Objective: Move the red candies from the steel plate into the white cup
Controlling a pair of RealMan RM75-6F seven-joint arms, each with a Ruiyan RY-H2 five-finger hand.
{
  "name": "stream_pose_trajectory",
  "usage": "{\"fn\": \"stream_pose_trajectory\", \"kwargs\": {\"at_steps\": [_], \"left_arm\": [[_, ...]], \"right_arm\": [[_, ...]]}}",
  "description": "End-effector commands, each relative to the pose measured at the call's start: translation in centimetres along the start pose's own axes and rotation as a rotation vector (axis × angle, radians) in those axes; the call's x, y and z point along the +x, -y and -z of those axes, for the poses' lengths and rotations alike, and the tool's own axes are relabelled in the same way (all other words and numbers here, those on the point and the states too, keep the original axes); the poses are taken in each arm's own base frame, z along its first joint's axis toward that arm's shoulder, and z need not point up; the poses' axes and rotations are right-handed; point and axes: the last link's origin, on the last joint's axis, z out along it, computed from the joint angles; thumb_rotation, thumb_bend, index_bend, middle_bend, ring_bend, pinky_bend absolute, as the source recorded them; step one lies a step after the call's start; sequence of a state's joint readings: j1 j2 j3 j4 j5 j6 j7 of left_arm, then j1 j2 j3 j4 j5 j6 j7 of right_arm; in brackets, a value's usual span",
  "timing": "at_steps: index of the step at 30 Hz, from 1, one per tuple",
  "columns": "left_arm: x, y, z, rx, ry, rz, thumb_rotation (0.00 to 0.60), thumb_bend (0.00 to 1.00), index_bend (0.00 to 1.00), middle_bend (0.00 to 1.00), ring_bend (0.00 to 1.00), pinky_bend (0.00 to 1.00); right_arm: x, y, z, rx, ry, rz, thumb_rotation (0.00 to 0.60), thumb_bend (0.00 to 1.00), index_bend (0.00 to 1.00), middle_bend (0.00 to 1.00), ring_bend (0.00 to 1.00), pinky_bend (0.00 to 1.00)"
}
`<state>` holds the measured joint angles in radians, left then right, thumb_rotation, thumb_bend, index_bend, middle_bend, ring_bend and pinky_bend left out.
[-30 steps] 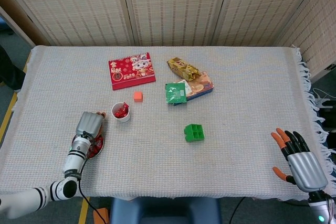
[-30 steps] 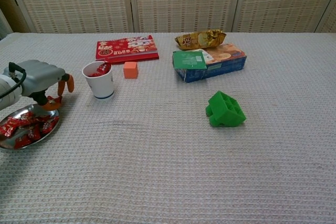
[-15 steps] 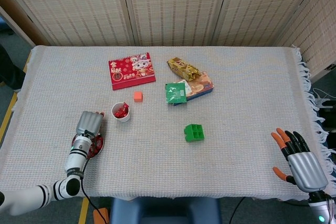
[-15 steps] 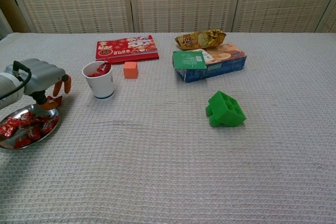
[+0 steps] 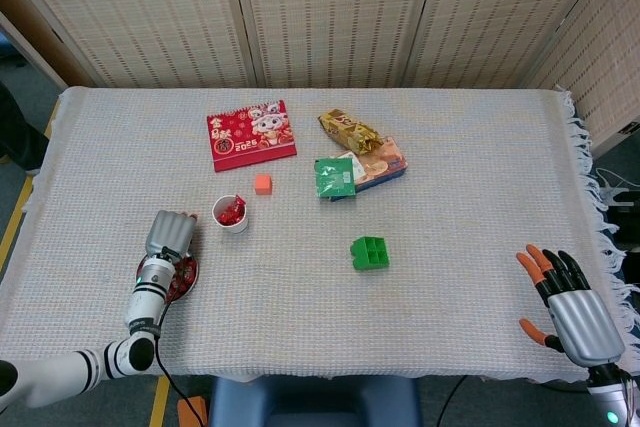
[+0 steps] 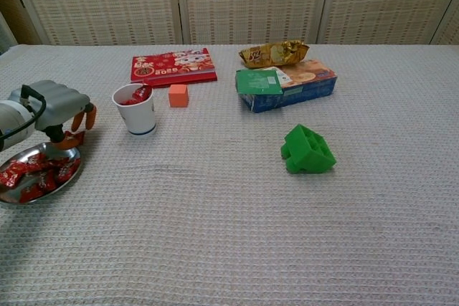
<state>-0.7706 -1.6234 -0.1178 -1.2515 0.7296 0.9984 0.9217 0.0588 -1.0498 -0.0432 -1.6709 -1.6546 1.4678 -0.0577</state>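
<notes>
The steel plate [image 6: 16, 197] [image 5: 189, 280] lies at the table's front left with several red candies [image 6: 36, 173] in it. The white cup [image 6: 136, 116] [image 5: 232, 218] stands just right of and beyond the plate, with red candies [image 6: 136, 94] showing at its rim. My left hand [image 6: 57, 105] [image 5: 170, 235] hovers over the plate's far edge, fingers curled down. It is closing on a red candy [image 6: 75, 136] between thumb and fingertips, a short way left of the cup. My right hand [image 5: 570, 307] stays off the table's front right corner, fingers spread and holding nothing.
An orange cube [image 6: 178, 95] sits right of the cup, with a red calendar card [image 6: 173, 67] behind it. A green block [image 6: 308, 150] lies mid-table. A green-and-blue snack box [image 6: 285, 85] and a gold bag [image 6: 274, 54] lie further back.
My left hand has stayed almost in place over the plate's far edge. The right hand has not moved.
</notes>
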Motion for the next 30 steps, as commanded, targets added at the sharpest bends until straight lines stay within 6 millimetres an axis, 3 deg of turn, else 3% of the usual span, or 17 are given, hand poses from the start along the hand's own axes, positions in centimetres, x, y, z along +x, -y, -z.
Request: {"fn": "stream_pose_trajectory", "kwargs": {"at_steps": [1,16,30], "left_arm": [[-0.09,0.02,-0.04,0.004,0.004,-0.010,0.600,0.37,0.40,0.44,0.82,1.00],[-0.23,-0.04,0.03,0.005,0.031,-0.045,0.600,0.37,0.45,0.51,0.82,1.00],[0.04,-0.17,0.05,0.007,0.008,-0.058,0.600,0.37,0.55,0.61,0.82,1.00]], "right_arm": [[-0.01,0.00,0.00,0.000,0.000,0.000,0.600,0.13,0.00,0.00,0.00,0.00],[-0.06,0.01,-0.09,-0.002,0.003,0.002,0.600,0.13,0.00,0.00,0.00,0.00],[-0.03,0.01,-0.09,-0.002,0.001,0.002,0.600,0.13,0.00,0.00,0.00,0.00]]}}
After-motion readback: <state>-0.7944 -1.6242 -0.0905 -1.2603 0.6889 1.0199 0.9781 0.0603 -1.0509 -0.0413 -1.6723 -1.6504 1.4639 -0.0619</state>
